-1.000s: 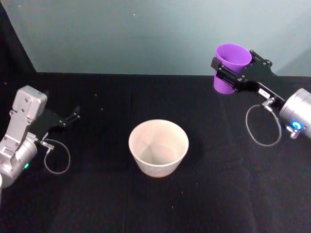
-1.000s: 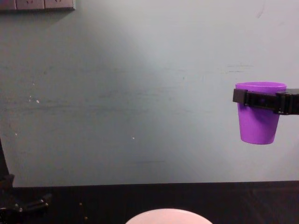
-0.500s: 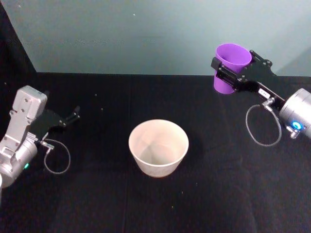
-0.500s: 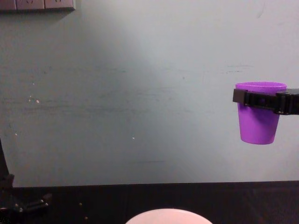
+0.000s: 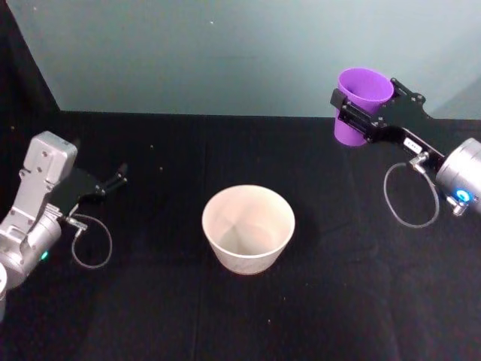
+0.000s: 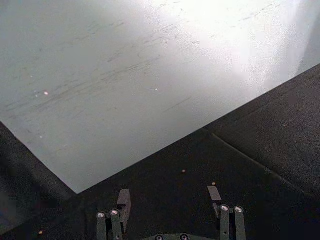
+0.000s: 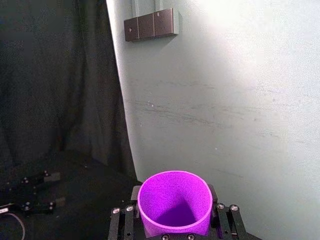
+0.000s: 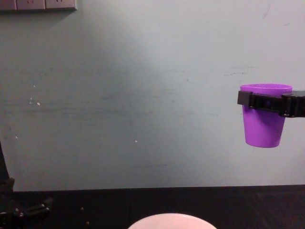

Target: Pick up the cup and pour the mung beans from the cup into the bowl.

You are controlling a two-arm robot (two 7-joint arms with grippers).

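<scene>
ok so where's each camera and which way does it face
Head view: up high, facing forward and down at the table and bowl; left gripper at left, right gripper holding the cup at right.
Chest view: lower, facing forward at the wall; right gripper round the raised cup.
Left wrist view: on the left arm, facing over its open fingers to the wall.
Right wrist view: on the right arm, facing into the cup it grips.
Head and chest share the upright cup and the bowl.
</scene>
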